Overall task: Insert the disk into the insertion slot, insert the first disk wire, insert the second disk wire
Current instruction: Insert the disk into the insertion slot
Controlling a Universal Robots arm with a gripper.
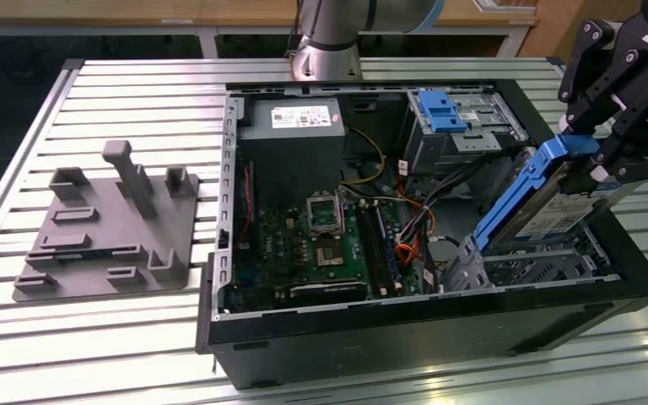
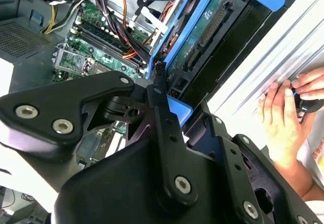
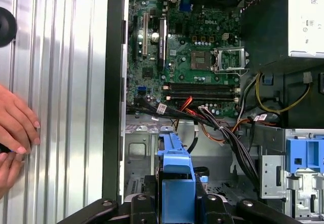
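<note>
The gripper [image 1: 596, 156] hangs over one corner of the open computer case [image 1: 414, 337], clenched on the upper end of the disk [image 1: 555, 202]. Its black fingers [image 3: 139, 206] press in on either side of the blue carrier. The disk slants steeply down from the grasp with its white label showing, and in the second wrist view its green circuit-board underside faces the camera. Directly beneath the gripper sits the insertion slot [image 1: 549, 266], a low perforated metal cage. The lower end of the disk reaches down to the cage's near edge, though I can't tell whether the two are touching. A bundle of cables [image 1: 414, 232], black with some orange and red, lies loose just beyond the low end of the disk, between it and the motherboard [image 1: 318, 245]. Deeper in the case, farther from the gripper, stand the taller bay with the blue latch [image 1: 456, 114] and the grey power supply [image 1: 294, 118]. Outside the case wall nearest the gripper, a person's hand [image 3: 17, 125] rests on the slatted metal table [image 1: 132, 337]. Well away from the gripper, on the far side of the case, a grey moulded fixture [image 1: 105, 219] sits on that same table.
</note>
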